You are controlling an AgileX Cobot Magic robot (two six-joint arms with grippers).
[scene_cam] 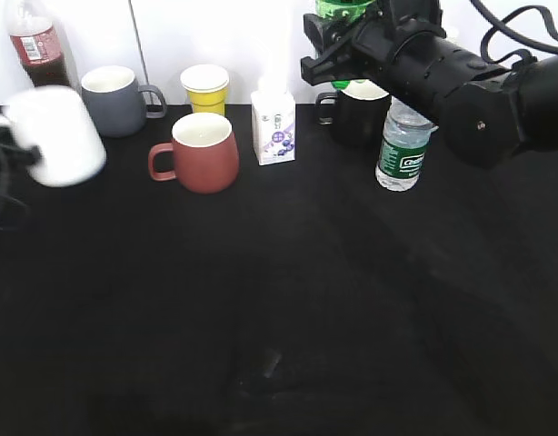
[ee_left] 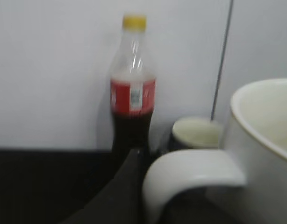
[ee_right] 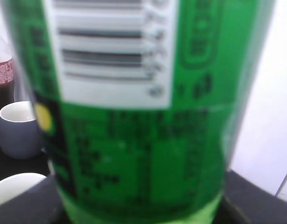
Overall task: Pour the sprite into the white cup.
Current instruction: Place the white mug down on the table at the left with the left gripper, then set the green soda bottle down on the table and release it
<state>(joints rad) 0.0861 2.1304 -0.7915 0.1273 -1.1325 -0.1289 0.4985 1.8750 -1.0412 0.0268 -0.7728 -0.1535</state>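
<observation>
We judged both pick-ups and the pour done: our left gripper [scene_cam: 8, 150], jaws hidden, carried the plain white ceramic mug [scene_cam: 56, 136] at far left, while our right gripper [scene_cam: 338, 41] clamped the green plastic Sprite bottle [ee_right: 139, 112] aloft, far right.

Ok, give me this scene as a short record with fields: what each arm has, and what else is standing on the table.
left arm: white cup held off the table at far left, blurred; handle close to the camera, fingers not visible
right arm: sprite fills the wrist view; only part of its green body shows outside
table: black
mugs standing: grey mug, reddish-brown mug, black mug
other items: cola bottle, yellow cup, small carton, water bottle
</observation>
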